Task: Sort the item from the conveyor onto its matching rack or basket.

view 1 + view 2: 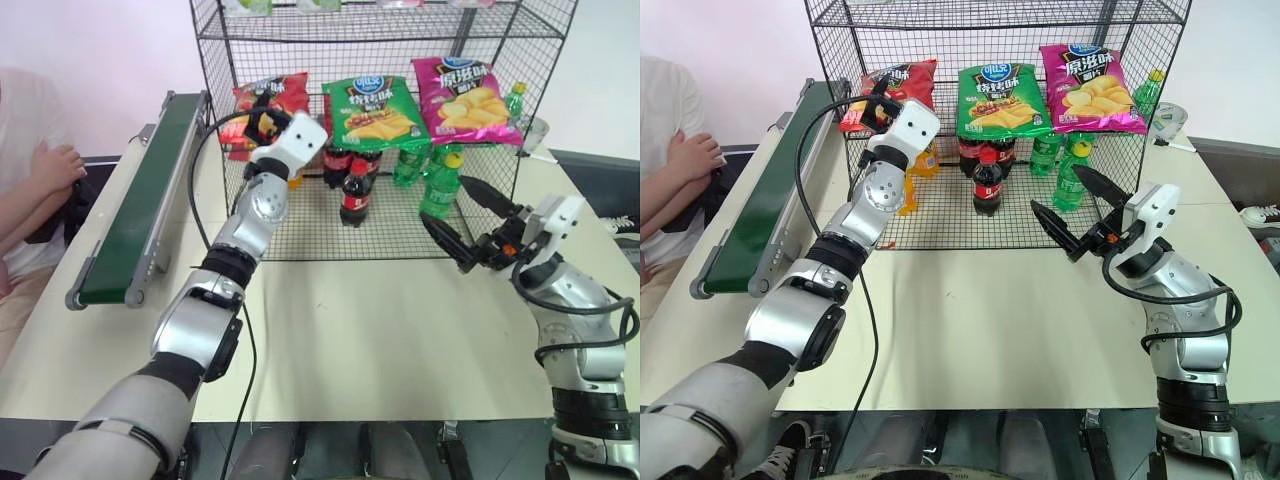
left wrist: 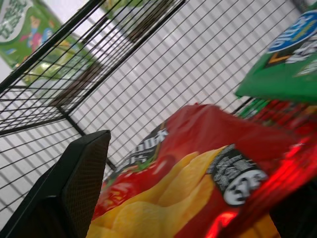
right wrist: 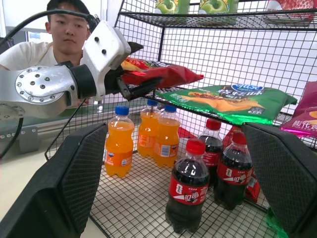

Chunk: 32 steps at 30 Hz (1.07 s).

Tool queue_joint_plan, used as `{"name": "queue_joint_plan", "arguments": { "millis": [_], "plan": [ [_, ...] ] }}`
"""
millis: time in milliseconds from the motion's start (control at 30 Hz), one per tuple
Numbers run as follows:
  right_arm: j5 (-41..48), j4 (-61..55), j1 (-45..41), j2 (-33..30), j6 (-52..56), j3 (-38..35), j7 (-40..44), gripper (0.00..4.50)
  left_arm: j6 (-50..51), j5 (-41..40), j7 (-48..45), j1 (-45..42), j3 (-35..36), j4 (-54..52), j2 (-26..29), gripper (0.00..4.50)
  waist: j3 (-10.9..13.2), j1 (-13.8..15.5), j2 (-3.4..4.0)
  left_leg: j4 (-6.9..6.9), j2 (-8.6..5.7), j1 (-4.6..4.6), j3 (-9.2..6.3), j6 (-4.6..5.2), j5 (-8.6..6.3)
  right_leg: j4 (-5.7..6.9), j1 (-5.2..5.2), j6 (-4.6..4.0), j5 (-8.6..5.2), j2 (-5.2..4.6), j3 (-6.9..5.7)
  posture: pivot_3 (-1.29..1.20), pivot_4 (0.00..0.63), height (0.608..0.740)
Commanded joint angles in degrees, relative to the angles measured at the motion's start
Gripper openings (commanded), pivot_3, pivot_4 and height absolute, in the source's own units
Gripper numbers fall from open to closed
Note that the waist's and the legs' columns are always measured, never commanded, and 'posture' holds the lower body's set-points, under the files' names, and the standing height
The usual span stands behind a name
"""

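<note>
The red chip bag lies on the middle tier of the black wire rack, at its left end. My left gripper reaches into that tier and stands open, one finger above the bag and one below it. In the left wrist view the bag lies between the spread fingers. The right wrist view shows the bag resting on the shelf wire. My right gripper hangs open and empty in front of the rack's right half. The dark green conveyor runs along the table's left side with nothing on it.
A green chip bag and a pink chip bag share the middle tier. Cola bottles, green bottles and orange bottles stand on the bottom tier. A person sits left of the conveyor.
</note>
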Motion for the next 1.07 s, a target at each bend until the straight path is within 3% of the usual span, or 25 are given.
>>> {"name": "queue_joint_plan", "arguments": {
  "millis": [33,167,267,500,600,667,800,1067],
  "plan": [
    [0.1,-1.9,-0.3,0.2,-1.0,-0.3,0.0,4.50,0.1,1.1,-2.3,2.8,-1.5,-7.6,1.4,4.43,0.0,0.0,0.00,0.00,0.00,0.00,0.00,0.00,0.00,0.00,0.00,0.00,0.00,0.00,0.01,0.00,0.150,0.740],
    [-0.1,-1.6,0.0,0.0,-1.2,-0.3,0.4,4.50,-1.0,0.6,-6.5,8.5,-1.9,-18.0,3.5,4.43,0.0,-0.1,0.00,0.01,0.00,-0.02,0.00,0.00,0.00,0.00,-0.01,0.00,0.00,-0.02,0.06,0.00,0.150,0.740],
    [-0.2,-1.7,0.6,-0.4,-1.1,-0.6,0.6,4.50,-1.6,-4.8,-14.2,15.0,-0.4,-29.0,5.8,4.43,0.0,-0.1,0.01,0.01,0.00,-0.05,0.00,0.00,0.00,0.00,-0.04,0.00,0.00,-0.09,0.08,0.00,0.150,0.740],
    [1.0,-2.2,3.0,-3.8,0.1,-2.6,3.5,4.50,15.6,-33.5,-37.0,34.3,10.9,-55.5,13.1,4.43,0.0,-0.6,0.08,0.02,0.05,-0.05,-0.02,0.00,0.00,-0.01,-0.04,-0.03,-0.01,-0.13,0.11,0.00,0.150,0.740],
    [1.9,-1.3,4.8,-7.3,1.0,-4.5,6.8,4.50,29.7,-48.7,-44.1,44.9,22.3,-61.8,19.8,4.43,0.0,-1.2,0.11,0.01,0.06,-0.05,-0.04,0.01,-0.01,-0.03,-0.03,-0.05,-0.02,-0.12,0.11,0.00,0.150,0.740],
    [1.8,-0.7,5.6,-8.8,1.0,-5.1,8.3,4.50,34.5,-53.9,-45.9,48.1,26.4,-63.5,22.3,4.43,0.0,-1.3,0.13,-0.02,0.07,-0.04,-0.04,0.04,-0.03,-0.06,-0.03,-0.06,-0.03,-0.12,0.12,0.00,0.150,0.740],
    [2.6,1.9,9.4,-14.9,1.5,-9.8,14.8,4.50,33.5,-56.8,-56.3,58.8,37.0,-64.2,31.7,4.43,0.0,-0.6,0.11,0.02,0.08,-0.04,-0.07,0.18,-0.11,-0.10,0.04,-0.08,-0.04,-0.12,0.10,0.00,0.150,0.740],
    [1.1,6.5,10.3,-17.2,-0.4,-10.8,19.1,4.50,27.2,-53.6,-61.0,64.5,41.9,-56.2,34.7,4.43,0.0,0.4,0.14,-0.04,0.06,0.32,-0.06,0.60,-0.39,-0.25,0.22,-0.11,-0.06,-0.22,0.10,0.00,0.150,0.740]
  ]
}}
